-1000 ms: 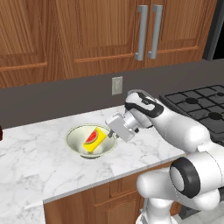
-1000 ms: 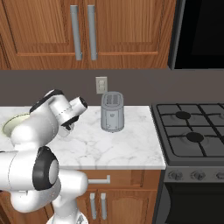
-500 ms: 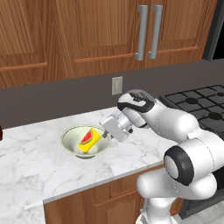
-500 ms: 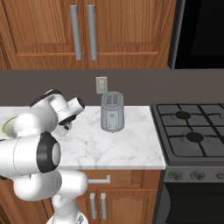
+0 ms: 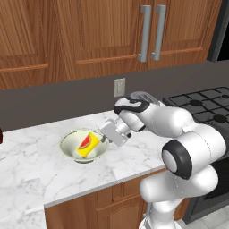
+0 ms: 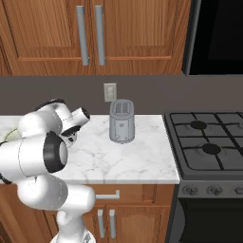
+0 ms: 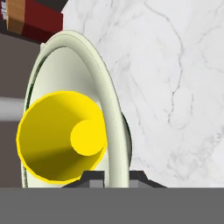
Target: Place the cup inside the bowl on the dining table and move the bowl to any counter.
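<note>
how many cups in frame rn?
1. The small yellow cylindrical cup with the red watermelon mark lies tilted inside the wide pale cream-green bowl on the white marble counter. The arm hides part of the counter, so another could be behind it.

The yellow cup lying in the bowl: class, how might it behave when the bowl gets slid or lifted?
The cup leans tilted inside the bowl, so it may roll. Its smooth surface probably slides easily.

You get bright, even, rendered light with soft shadows, no glare, and slightly coarse but unblurred detail.
</note>
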